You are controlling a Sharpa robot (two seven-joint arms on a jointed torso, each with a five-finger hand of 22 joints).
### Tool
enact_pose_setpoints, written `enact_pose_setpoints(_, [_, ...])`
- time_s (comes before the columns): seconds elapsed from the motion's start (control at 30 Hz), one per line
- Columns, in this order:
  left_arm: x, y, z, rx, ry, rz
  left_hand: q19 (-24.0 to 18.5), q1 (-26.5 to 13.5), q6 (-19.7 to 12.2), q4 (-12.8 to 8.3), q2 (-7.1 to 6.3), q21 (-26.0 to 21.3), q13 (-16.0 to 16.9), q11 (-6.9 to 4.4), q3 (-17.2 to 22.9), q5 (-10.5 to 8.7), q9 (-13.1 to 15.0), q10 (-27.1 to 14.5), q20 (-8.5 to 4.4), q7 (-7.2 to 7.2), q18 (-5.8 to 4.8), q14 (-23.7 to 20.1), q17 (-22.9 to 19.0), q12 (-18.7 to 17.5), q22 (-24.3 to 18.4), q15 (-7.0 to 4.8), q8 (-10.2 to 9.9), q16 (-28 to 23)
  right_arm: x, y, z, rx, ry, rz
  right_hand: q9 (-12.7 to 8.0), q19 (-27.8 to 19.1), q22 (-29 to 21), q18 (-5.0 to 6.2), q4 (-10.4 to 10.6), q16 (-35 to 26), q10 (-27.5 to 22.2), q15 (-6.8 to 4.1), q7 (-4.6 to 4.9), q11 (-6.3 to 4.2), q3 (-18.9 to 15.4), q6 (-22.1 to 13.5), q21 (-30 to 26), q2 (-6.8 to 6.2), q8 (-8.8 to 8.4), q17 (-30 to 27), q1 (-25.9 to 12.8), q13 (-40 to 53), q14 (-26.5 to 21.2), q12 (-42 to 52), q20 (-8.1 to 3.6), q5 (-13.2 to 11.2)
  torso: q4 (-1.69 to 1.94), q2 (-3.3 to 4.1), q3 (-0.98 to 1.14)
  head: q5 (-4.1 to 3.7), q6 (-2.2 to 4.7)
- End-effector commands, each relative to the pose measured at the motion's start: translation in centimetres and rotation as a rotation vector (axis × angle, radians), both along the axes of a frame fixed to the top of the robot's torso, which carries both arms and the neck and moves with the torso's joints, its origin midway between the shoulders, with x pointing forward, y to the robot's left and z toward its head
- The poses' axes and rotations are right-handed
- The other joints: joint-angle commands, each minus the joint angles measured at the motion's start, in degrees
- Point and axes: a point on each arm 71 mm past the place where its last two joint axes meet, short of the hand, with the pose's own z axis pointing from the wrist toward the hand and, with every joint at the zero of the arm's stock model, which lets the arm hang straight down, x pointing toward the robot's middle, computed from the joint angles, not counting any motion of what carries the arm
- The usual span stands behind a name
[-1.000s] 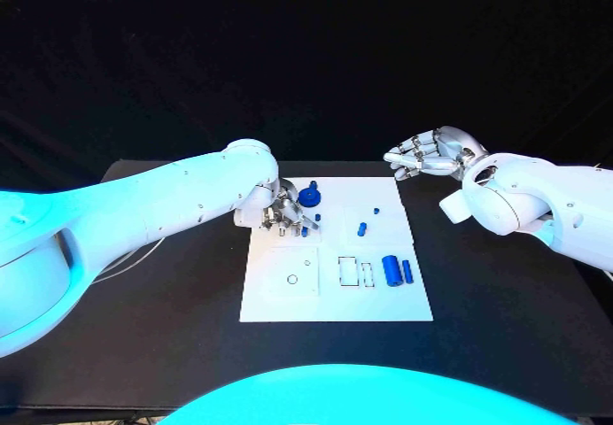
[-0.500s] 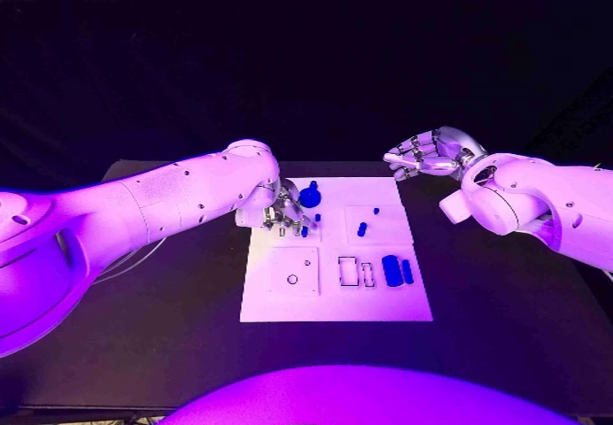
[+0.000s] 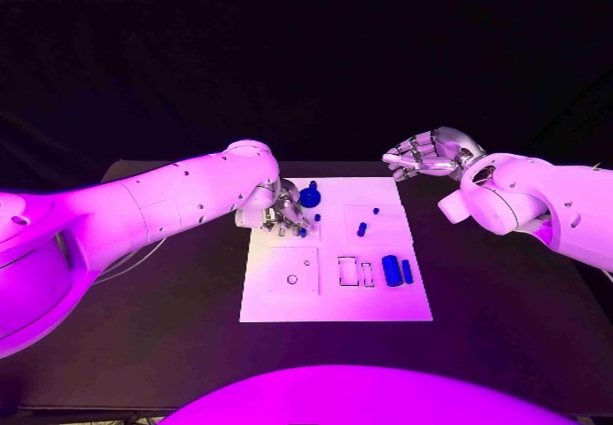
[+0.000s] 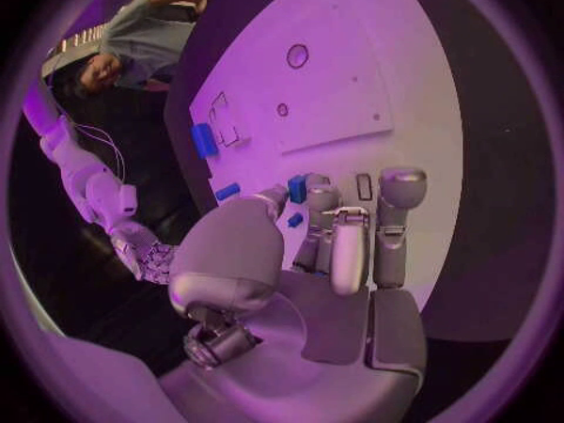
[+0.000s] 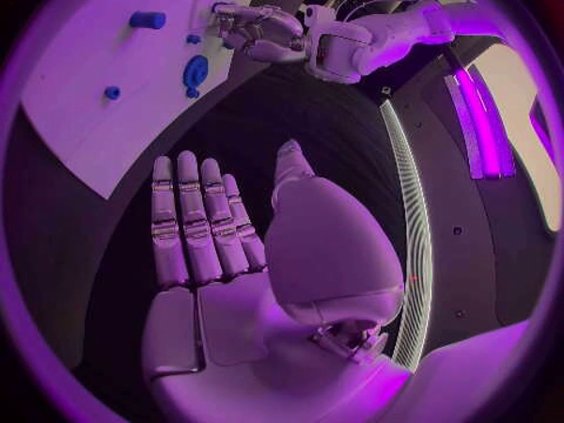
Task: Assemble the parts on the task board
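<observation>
Silver left robot hand [image 3: 283,212] pinching a blue part [image 4: 297,189]; right robot hand [image 3: 428,154] partly curled, empty.

A white board [image 3: 335,297] lay in the middle of the black surface [image 3: 511,292], with small blue pieces [image 3: 393,270] scattered on it. The left hand [image 3: 283,215] reached down over the board's far left corner, its fingers among a few blue pieces beside a round blue part [image 3: 311,197]. The right hand [image 3: 428,155] hung above the surface just beyond the board's far right corner, fingers curled, holding nothing.
</observation>
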Motion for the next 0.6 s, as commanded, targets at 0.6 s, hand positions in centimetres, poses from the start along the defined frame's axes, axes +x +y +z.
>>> enact_pose_setpoints(0.6, [-0.08,-0.36,0.05,-0.036,0.009,0.014,0.14,2.67,-0.53,-3.14,-1.6,0.91,0.64,-0.42,15.1,0.04,2.41,-0.28,-0.09,-0.11,-0.11,6.07,15.81,0.02,0.91,-0.53,-0.92,0.8,0.03,0.17,-0.03,0.001,0.004,0.01,0.64,-1.14,-0.39,0.31,0.33,-1.03,-0.74,0.23,2.33,0.25,0.18,-0.42,-0.65,-1.12,-0.56,-0.4,-1.06,-0.49,-1.09,-0.45,0.0,-0.29,0.0,0.03,0.02,-0.07,0.01])
